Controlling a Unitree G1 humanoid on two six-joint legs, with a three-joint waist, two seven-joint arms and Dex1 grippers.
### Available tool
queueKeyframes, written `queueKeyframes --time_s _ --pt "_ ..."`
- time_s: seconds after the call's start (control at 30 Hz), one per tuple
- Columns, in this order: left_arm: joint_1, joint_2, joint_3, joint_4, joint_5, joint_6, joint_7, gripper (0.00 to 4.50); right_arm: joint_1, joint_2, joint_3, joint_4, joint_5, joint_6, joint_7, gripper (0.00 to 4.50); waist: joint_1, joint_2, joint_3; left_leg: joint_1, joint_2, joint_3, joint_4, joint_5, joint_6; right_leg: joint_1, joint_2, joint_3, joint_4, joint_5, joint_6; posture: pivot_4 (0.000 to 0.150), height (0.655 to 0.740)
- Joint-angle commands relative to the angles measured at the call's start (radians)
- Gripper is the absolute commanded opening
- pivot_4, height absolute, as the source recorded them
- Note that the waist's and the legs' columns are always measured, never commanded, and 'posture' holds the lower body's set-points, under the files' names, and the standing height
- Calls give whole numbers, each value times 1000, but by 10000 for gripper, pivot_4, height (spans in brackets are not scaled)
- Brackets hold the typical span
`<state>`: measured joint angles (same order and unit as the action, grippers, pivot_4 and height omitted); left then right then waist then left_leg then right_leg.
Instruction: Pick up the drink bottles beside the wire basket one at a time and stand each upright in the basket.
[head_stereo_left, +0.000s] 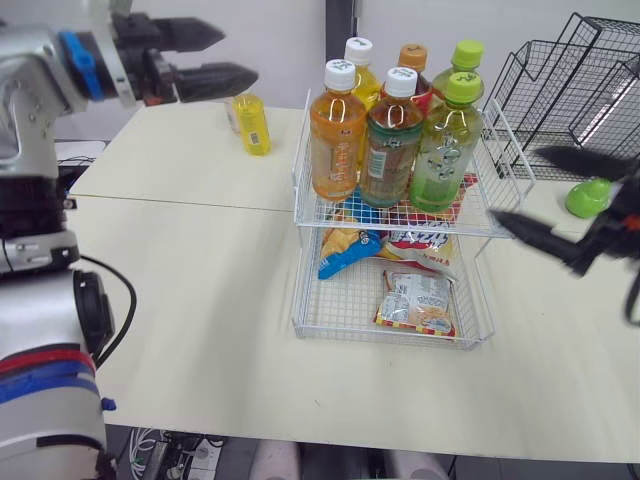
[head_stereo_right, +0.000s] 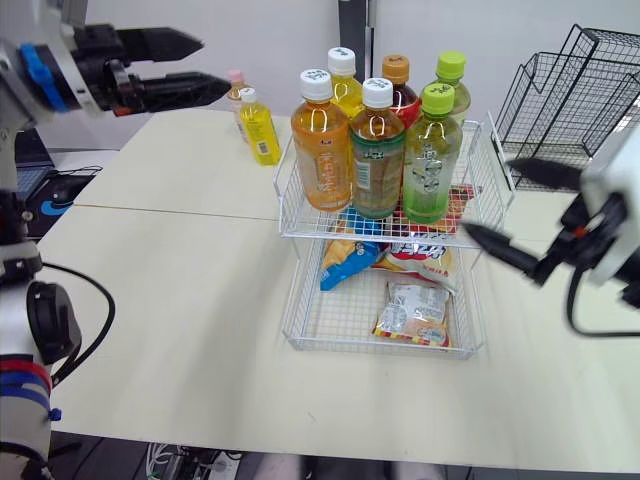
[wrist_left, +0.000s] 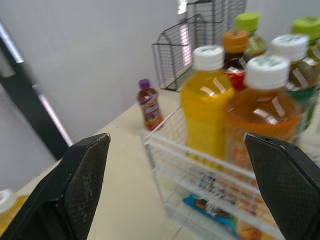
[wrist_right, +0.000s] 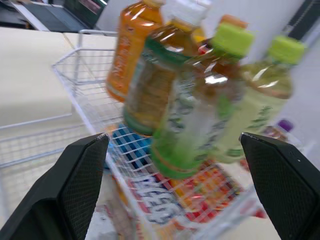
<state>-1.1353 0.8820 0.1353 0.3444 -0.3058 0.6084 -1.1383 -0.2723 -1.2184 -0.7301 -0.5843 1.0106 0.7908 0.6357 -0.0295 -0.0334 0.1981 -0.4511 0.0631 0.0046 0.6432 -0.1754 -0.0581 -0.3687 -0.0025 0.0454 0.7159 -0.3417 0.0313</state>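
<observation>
Six plastic bottles (head_stereo_left: 388, 150) in white wire basket (head_stereo_left: 320, 212)

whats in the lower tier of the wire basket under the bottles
Snack packets: a blue bag, a red-and-white bag and a pale packet at the front. The upper shelf and bottles cover the tier's back.

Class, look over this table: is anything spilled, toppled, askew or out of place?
Nothing is spilled or toppled. Six bottles stand upright in the basket. One yellow bottle stands outside it, on the table to its left, not yet put in.
</observation>
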Motion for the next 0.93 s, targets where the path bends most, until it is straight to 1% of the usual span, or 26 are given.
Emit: queueKeyframes --time_s 0.03,0.17,0.23,0.4,0.53,0.67,0.83,0.93 --pt "105 15 62 -35 20 -64 93 44614 26 -6 -75 64 -47 6 66 45000 1 -3 -2 0 1 -1 0 0 0 0 1 -1 -1 0 0 1500 7400" --pt "312 -21 137 -85 34 -141 231 44614 110 38 -117 118 -122 -7 102 45000 1 -4 -2 -1 1 0 2 0 0 0 0 0 1 0 0 1500 7400" --pt "382 -47 159 -86 41 -173 297 44614 158 82 -96 123 -211 -68 92 45000 2 -4 -2 -1 0 0 2 0 0 0 0 0 1 0 0 1500 7400" --pt "501 -122 200 -52 58 -271 443 44614 285 247 46 145 -476 -296 27 45000 2 -5 -3 -1 0 -1 2 0 0 1 0 0 1 0 0 1500 7400" --pt "614 -154 192 -66 86 -350 502 44614 318 366 159 227 -663 -491 -45 45000 -2 -4 -3 0 0 0 1 0 0 0 0 1 1 0 0 1500 7400" --pt "714 -192 232 -98 90 -367 605 44614 283 454 218 353 -718 -606 -67 45000 -3 -4 -3 1 0 0 1 0 0 0 0 1 2 0 0 1500 7400" --pt "835 -218 272 -156 76 -358 674 44614 231 493 266 485 -779 -703 -90 45000 -2 -4 -3 1 0 1 0 0 0 0 0 1 1 0 0 1500 7400" --pt "863 -231 287 -166 62 -387 684 44614 199 501 290 536 -794 -732 -93 45000 -1 -3 -3 2 0 1 0 0 0 1 0 1 2 0 0 1500 7400"
